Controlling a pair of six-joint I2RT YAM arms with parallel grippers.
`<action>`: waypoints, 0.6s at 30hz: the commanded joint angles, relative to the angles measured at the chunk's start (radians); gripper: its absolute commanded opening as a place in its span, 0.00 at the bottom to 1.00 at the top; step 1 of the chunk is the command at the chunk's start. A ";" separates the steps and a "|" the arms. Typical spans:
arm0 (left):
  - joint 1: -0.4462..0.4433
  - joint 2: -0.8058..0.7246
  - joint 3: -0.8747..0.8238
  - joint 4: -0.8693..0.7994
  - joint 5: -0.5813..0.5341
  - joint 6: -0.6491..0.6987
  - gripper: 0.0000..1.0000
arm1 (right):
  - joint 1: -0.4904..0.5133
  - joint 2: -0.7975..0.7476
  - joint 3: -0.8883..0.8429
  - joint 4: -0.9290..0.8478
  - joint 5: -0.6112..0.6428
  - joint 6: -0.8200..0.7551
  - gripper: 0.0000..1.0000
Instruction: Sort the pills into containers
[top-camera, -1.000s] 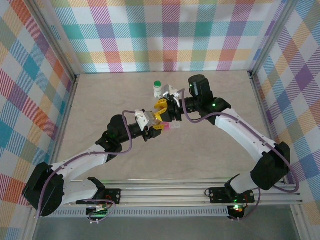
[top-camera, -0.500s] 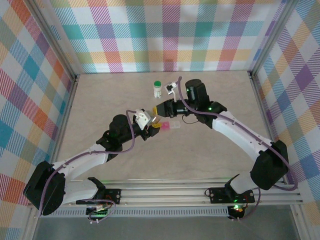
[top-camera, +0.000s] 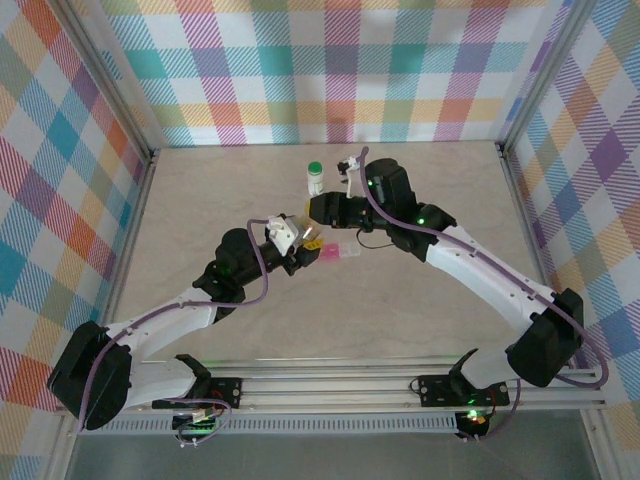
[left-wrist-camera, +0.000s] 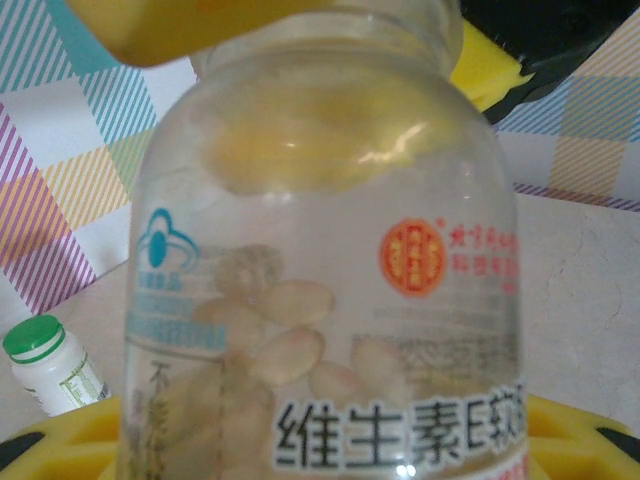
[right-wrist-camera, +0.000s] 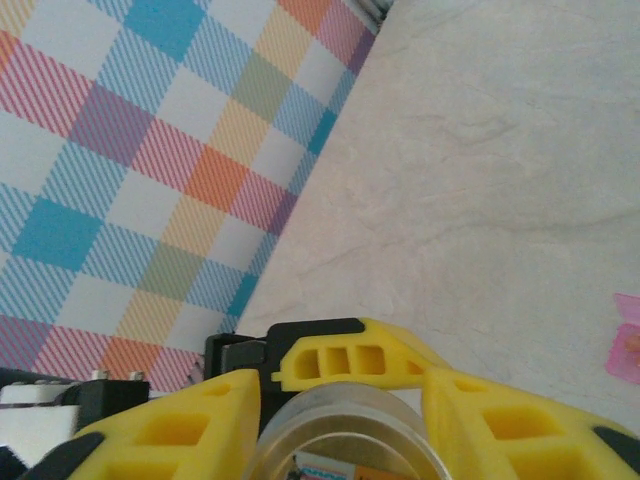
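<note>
A pale beige, marble-patterned table (top-camera: 420, 320) sits inside walls of pastel plaid cloth (top-camera: 330, 70), with an aluminium rail (top-camera: 400, 395) along the near edge under the arm bases. Compared with a second ago, the left gripper has barely moved and the right one has shifted slightly back, away from the flat pink pill-box strip of small square compartments (top-camera: 335, 252), which now lies uncovered on the table just to their right; its pink corner shows at the edge of the right wrist view (right-wrist-camera: 627, 350). The small white bottle with a green cap (top-camera: 314, 178) has stayed upright near the back. The left gripper (left-wrist-camera: 320, 455) is clamped on the lower part of a clear pill bottle (left-wrist-camera: 320, 280), which holds pale oval capsules and is raised off the table. The right gripper (right-wrist-camera: 340, 400) is closed around its round top. The bottle's label reads "维生素E软" in large black characters. A round red seal sits above with red characters too small to read, and a blue-green logo on the left has illegible text.
</note>
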 joint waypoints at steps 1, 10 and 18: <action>-0.029 -0.039 0.028 0.205 0.119 0.063 0.00 | 0.005 0.044 0.005 -0.096 0.064 0.013 0.40; -0.029 -0.010 0.035 0.203 0.127 0.056 0.00 | 0.006 0.032 0.030 -0.123 0.077 -0.011 0.46; -0.029 0.003 0.037 0.213 0.133 0.041 0.00 | 0.006 0.027 0.044 -0.148 0.122 -0.039 0.54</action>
